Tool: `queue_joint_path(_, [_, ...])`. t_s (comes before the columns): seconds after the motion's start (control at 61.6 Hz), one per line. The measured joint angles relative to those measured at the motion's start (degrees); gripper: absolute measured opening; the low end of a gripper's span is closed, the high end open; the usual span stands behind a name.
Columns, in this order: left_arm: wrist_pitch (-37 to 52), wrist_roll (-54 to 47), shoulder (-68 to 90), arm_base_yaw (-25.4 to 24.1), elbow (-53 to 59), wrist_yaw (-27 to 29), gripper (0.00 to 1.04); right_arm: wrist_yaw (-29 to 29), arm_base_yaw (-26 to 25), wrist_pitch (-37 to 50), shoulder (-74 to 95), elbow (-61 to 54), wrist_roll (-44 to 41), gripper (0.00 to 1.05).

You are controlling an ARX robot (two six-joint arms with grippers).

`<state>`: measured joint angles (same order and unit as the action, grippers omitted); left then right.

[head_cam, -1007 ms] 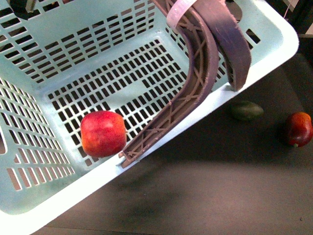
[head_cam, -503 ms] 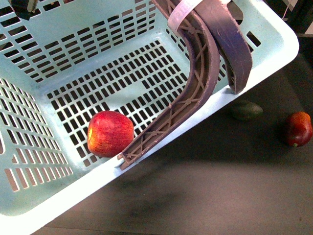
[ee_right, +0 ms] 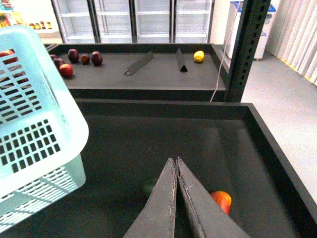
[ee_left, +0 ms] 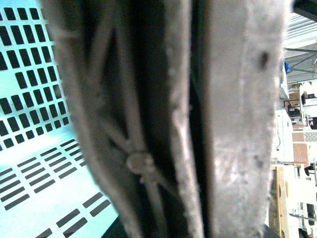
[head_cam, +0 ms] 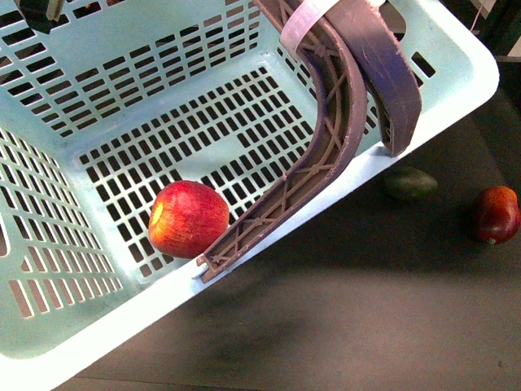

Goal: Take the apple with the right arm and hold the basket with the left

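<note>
The pale mint-green basket (head_cam: 122,73) hangs tilted and fills most of the front view. The red apple (head_cam: 189,218) lies on its slotted floor, against the lower handle. My left gripper is shut on the basket's two brownish-purple handles (ee_left: 198,124), which fill the left wrist view and hide its fingers. My right gripper (ee_right: 176,159) is shut and empty. It hangs over the dark bin, beside and clear of the basket's wall (ee_right: 34,124).
A dark green oval fruit (head_cam: 411,184) and a maroon-red fruit (head_cam: 496,213) lie on the dark bin floor to the right of the basket. The maroon-red fruit (ee_right: 221,201) also shows below my right gripper. A black post (ee_right: 245,49) stands behind the bin.
The apple has rolled a little to the right across the basket floor, up to the lower handle. The basket has barely shifted.
</note>
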<state>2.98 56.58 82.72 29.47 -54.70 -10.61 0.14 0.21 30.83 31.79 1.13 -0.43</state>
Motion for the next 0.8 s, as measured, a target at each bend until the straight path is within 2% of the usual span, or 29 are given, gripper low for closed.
queue_joint_path(0.52, [0.00,-0.02,-0.02,0.00,0.00,0.11,0.15,-0.07,-0.02,-13.88,-14.88,-0.09,0.04,0.02])
queue_joint_path(0.796, [0.00,0.00,-0.02,-0.02,0.00,0.11,0.15,-0.07,-0.02,-18.58,-19.61,-0.11,0.04,0.02])
